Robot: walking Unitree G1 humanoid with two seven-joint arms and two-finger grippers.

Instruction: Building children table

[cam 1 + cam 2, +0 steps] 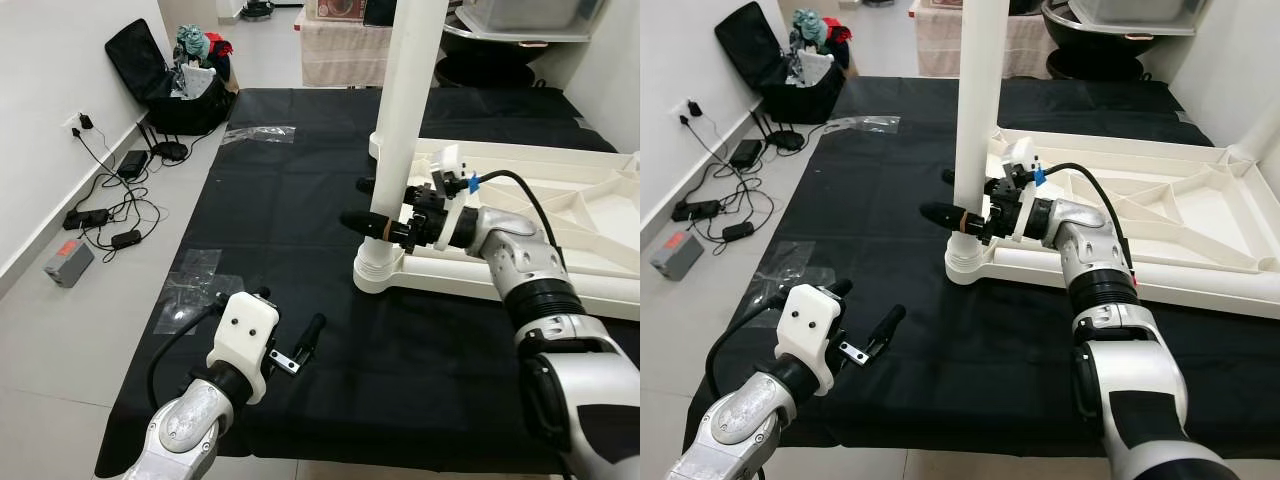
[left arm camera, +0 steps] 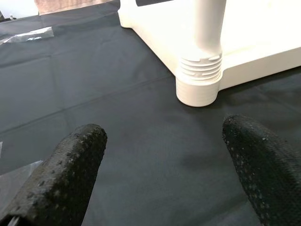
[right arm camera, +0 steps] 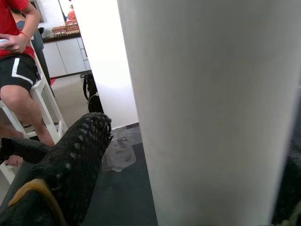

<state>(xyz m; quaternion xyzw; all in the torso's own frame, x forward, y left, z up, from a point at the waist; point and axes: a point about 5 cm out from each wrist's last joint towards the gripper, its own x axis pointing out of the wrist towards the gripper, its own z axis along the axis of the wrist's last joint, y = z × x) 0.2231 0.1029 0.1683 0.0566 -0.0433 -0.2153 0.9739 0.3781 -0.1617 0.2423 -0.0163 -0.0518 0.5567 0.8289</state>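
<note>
We have our right gripper (image 1: 385, 207) set around the tall white plastic table leg (image 1: 403, 140), its two black fingers either side of the round shaft low down, just above the ribbed collar; from the right wrist view the shaft sits between the fingers and looks held, so we read the jaws as clamped on it. The leg stands upright in the corner socket of the white moulded plastic tabletop (image 1: 560, 215), which lies upside down with its ribbed underside showing, on the black cloth mat (image 1: 300, 200) spread over a table. Our left gripper (image 1: 295, 345) hovers over the mat, well apart from the leg, with its fingers spread and nothing between them. We judge the leg to be hollow, light and stiff, with a smooth skin that could slip under a twist, so a low grip near the collar seems the best place to turn or press it home. The tabletop looks rigid but light enough to slide on the cloth, and our free gripper might steady its rim.
</note>
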